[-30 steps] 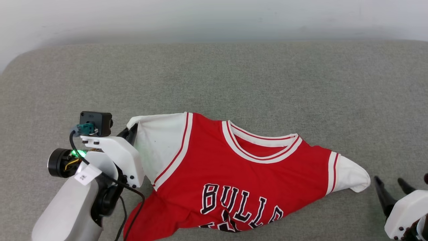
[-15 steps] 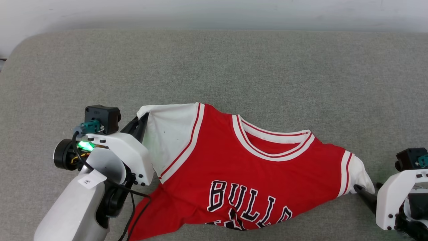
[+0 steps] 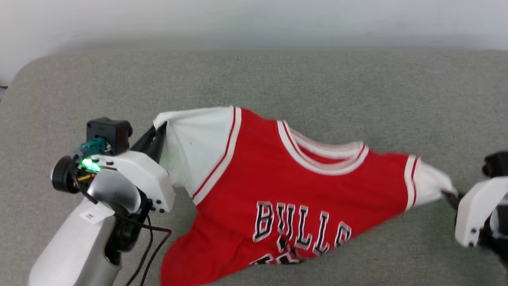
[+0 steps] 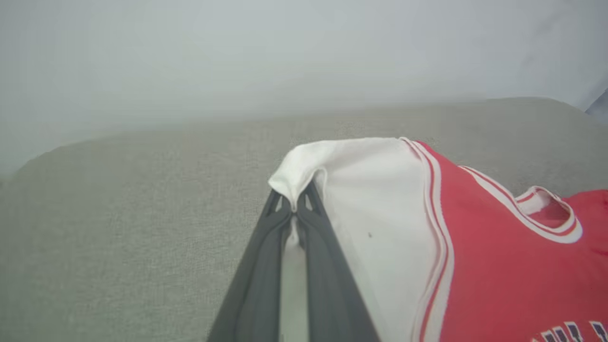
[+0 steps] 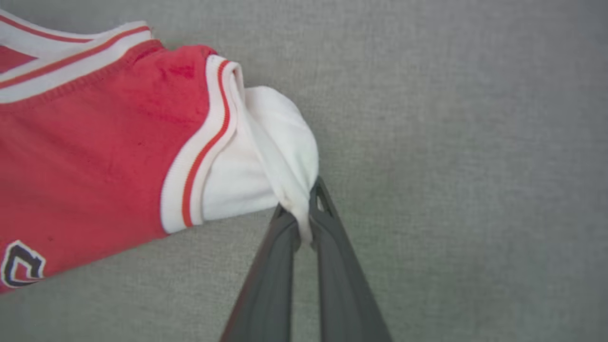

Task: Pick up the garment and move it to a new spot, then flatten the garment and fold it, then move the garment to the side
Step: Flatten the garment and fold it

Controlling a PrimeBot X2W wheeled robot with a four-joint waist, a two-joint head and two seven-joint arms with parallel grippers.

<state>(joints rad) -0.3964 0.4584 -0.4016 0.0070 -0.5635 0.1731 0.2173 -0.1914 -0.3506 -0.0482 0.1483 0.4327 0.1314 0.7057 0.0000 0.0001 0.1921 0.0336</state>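
The garment (image 3: pixel 278 186) is a red jersey with white sleeves and black-and-white chest lettering, spread across the grey cushion. My left gripper (image 3: pixel 158 129) is shut on the tip of its left white sleeve (image 4: pixel 361 190); in the left wrist view the left gripper (image 4: pixel 295 206) has cloth pinched between its fingertips. At the right edge, my right gripper (image 3: pixel 450 194) is shut on the tip of the other white sleeve (image 5: pixel 266 156), and the right wrist view shows the right gripper (image 5: pixel 304 209) with that sleeve bunched between its fingers. The jersey hangs stretched between the two grips.
A grey fabric cushion (image 3: pixel 254 87) runs the full width, its rounded left corner (image 3: pixel 24 75) near a pale wall (image 3: pixel 254 20) behind. Bare cushion lies beyond the jersey and to the right of the right gripper (image 5: pixel 475 166).
My right gripper moved in to the right sleeve tip and shut on it. The jersey is now pulled taut and lifted slightly, and its right sleeve drawn out to the right.
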